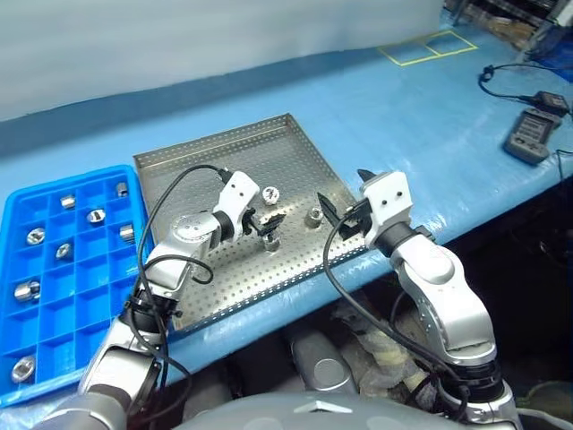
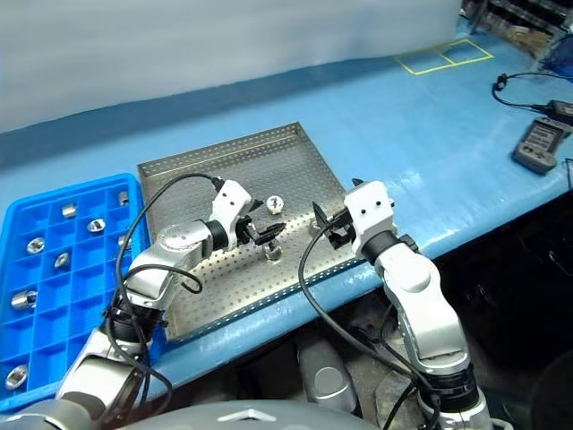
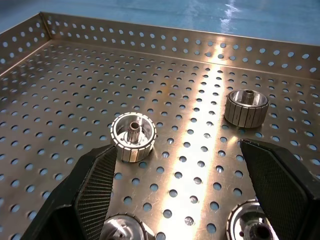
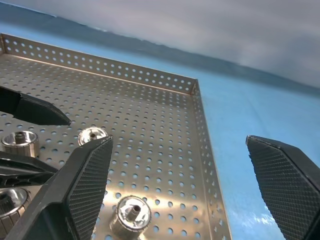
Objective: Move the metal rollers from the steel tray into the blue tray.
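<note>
Four shiny metal rollers (image 1: 269, 193) are seen upright on the perforated steel tray (image 1: 224, 148). Beside it, roughly nine more are scattered singly in compartments of the blue tray (image 1: 54, 300).

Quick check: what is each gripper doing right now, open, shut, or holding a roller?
Left gripper: open, holding nothing, over the steel tray.
Right gripper: open, empty.

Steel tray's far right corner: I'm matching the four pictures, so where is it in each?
Left eye: tray corner, upper middle.
Right eye: tray corner, upper middle.
Left wrist: tray corner, where two rims meet beyond the rollers.
Right wrist: tray corner, where two rims meet.
Shared landmark: blue table cover just outside it.
</note>
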`<action>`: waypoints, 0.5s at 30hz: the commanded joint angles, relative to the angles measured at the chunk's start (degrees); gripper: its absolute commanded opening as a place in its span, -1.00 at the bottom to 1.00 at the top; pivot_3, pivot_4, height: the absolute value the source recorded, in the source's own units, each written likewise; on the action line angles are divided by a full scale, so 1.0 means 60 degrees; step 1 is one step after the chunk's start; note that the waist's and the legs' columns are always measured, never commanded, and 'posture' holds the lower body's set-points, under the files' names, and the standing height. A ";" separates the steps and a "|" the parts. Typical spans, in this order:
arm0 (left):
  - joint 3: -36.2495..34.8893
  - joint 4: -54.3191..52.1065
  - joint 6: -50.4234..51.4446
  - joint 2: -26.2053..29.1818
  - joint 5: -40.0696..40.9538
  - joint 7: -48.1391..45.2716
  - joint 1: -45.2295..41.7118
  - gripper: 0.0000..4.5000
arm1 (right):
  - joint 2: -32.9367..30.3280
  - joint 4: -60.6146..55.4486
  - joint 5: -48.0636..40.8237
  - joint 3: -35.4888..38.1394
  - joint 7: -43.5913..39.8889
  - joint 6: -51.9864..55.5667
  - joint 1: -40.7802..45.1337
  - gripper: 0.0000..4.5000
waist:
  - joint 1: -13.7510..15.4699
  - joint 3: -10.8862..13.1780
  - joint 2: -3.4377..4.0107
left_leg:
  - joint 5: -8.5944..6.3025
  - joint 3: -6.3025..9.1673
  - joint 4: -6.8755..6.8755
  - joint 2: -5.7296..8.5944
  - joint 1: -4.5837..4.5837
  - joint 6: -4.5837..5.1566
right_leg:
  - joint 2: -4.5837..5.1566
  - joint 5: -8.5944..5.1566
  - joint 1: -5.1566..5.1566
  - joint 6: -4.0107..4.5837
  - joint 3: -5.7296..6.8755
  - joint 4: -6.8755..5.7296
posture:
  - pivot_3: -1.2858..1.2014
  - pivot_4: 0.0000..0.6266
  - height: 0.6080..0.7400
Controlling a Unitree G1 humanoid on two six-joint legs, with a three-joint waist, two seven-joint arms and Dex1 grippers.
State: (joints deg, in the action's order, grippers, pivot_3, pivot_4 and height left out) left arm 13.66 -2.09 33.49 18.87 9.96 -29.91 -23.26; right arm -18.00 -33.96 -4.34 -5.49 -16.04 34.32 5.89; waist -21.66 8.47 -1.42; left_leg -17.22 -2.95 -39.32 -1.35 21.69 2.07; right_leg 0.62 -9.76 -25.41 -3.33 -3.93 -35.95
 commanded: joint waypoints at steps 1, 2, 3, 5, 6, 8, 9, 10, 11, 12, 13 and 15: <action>-0.0230 -0.0070 -0.0202 -0.0052 -0.0139 0.0158 -0.0037 0.90 | 0.0009 -0.0403 -0.0007 0.0203 0.0084 -0.0040 0.0067 1.00 | -0.0147 0.0000 0.0000 | 0.0000 0.0001 0.0000 -0.0001 0.0000 0.0000 | 0.0000 0.0000 0.0000 -0.0001 0.0000 0.0000 | -0.32 -0.52 1.00; -0.0312 -0.0078 -0.0195 -0.0032 -0.0175 0.0217 0.0031 0.90 | 0.0001 -0.0399 -0.0018 0.0201 0.0071 -0.0031 0.0082 1.00 | -0.0207 0.0000 0.0000 | 0.0000 0.0002 0.0001 0.0000 0.0000 0.0000 | 0.0001 0.0000 0.0000 -0.0001 0.0001 -0.0001 | -0.32 -0.52 1.00; -0.0393 -0.0087 -0.0200 -0.0004 -0.0214 0.0286 0.0094 0.90 | -0.0008 -0.0384 -0.0033 0.0198 0.0052 -0.0023 0.0107 1.00 | -0.0264 0.0000 0.0000 | 0.0000 0.0001 0.0001 -0.0001 -0.0001 0.0000 | 0.0000 0.0001 0.0000 -0.0003 -0.0001 -0.0001 | -0.31 -0.52 1.00; -0.0589 -0.0120 -0.0183 0.0039 -0.0243 0.0426 0.0214 0.90 | -0.0022 -0.0321 -0.0059 0.0169 0.0005 -0.0021 0.0173 1.00 | -0.0312 0.0000 0.0000 | 0.0000 -0.0001 0.0002 -0.0001 -0.0004 0.0000 | 0.0000 0.0002 0.0000 -0.0006 -0.0006 -0.0004 | -0.30 -0.52 1.00; -0.0692 -0.0135 -0.0195 0.0046 -0.0258 0.0505 0.0266 0.90 | -0.0027 -0.0285 -0.0074 0.0147 -0.0019 -0.0023 0.0209 1.00 | -0.0313 0.0000 0.0000 | 0.0000 -0.0002 0.0002 -0.0002 -0.0006 0.0000 | 0.0000 0.0002 0.0000 -0.0006 -0.0006 -0.0006 | -0.29 -0.52 1.00; -0.0862 -0.0186 -0.0219 0.0057 -0.0267 0.0634 0.0358 0.90 | -0.0037 -0.0216 -0.0096 0.0098 -0.0074 -0.0035 0.0280 1.00 | -0.0293 0.0000 0.0000 | 0.0000 -0.0001 0.0002 -0.0003 -0.0006 0.0000 | 0.0000 0.0002 0.0000 -0.0007 -0.0005 -0.0008 | -0.28 -0.52 1.00; -0.0958 -0.0231 -0.0204 0.0049 -0.0263 0.0715 0.0407 0.90 | -0.0039 -0.0180 -0.0107 0.0069 -0.0101 -0.0042 0.0322 1.00 | -0.0269 0.0000 -0.0001 | 0.0000 -0.0001 0.0002 -0.0003 -0.0006 0.0000 | 0.0001 0.0002 0.0000 -0.0007 -0.0005 -0.0008 | -0.28 -0.52 1.00; -0.1028 -0.0276 -0.0181 0.0048 -0.0252 0.0764 0.0453 0.90 | -0.0042 -0.0144 -0.0116 0.0045 -0.0126 -0.0049 0.0363 1.00 | -0.0233 0.0000 -0.0001 | 0.0001 -0.0001 0.0002 -0.0001 -0.0005 0.0000 | 0.0003 0.0003 -0.0001 -0.0009 -0.0005 -0.0008 | -0.27 -0.52 1.00; -0.1077 -0.0321 -0.0155 0.0050 -0.0237 0.0799 0.0500 0.90 | -0.0042 -0.0103 -0.0122 0.0019 -0.0146 -0.0054 0.0415 1.00 | -0.0211 0.0000 -0.0001 | 0.0000 -0.0001 0.0001 0.0001 -0.0005 0.0000 | 0.0006 0.0004 -0.0001 -0.0011 -0.0005 -0.0007 | -0.27 -0.52 1.00; -0.1094 -0.0359 -0.0144 0.0049 -0.0227 0.0822 0.0535 0.90 | -0.0043 -0.0070 -0.0130 -0.0002 -0.0168 -0.0058 0.0462 1.00 | -0.0190 0.0000 -0.0001 | 0.0000 -0.0001 0.0002 0.0002 -0.0005 0.0000 | 0.0007 0.0004 -0.0001 -0.0010 -0.0005 -0.0006 | -0.26 -0.52 1.00; -0.1093 -0.0404 -0.0132 0.0044 -0.0217 0.0829 0.0572 0.90 | -0.0038 -0.0035 -0.0139 -0.0024 -0.0194 -0.0066 0.0510 1.00 | -0.0161 0.0000 0.0000 | 0.0000 -0.0001 0.0002 0.0003 -0.0004 0.0001 | 0.0009 0.0005 -0.0001 -0.0010 -0.0005 -0.0005 | -0.26 -0.52 1.00; -0.1047 -0.0486 -0.0118 0.0014 -0.0215 0.0852 0.0635 0.90 | -0.0020 0.0021 -0.0139 -0.0051 -0.0232 -0.0076 0.0572 1.00 | -0.0122 0.0000 -0.0001 | -0.0002 -0.0001 0.0005 0.0004 -0.0004 0.0003 | 0.0010 0.0005 -0.0001 -0.0009 -0.0004 -0.0003 | -0.26 -0.52 1.00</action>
State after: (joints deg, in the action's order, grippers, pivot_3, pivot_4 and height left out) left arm 7.87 -2.30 33.33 19.19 8.95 -25.01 -19.41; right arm -18.11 -33.26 -4.90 -5.95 -17.32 34.45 8.32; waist -22.39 8.47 -1.43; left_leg -17.23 -2.95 -39.28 -1.33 21.67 2.10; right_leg 0.69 -9.71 -25.42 -3.35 -3.95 -35.96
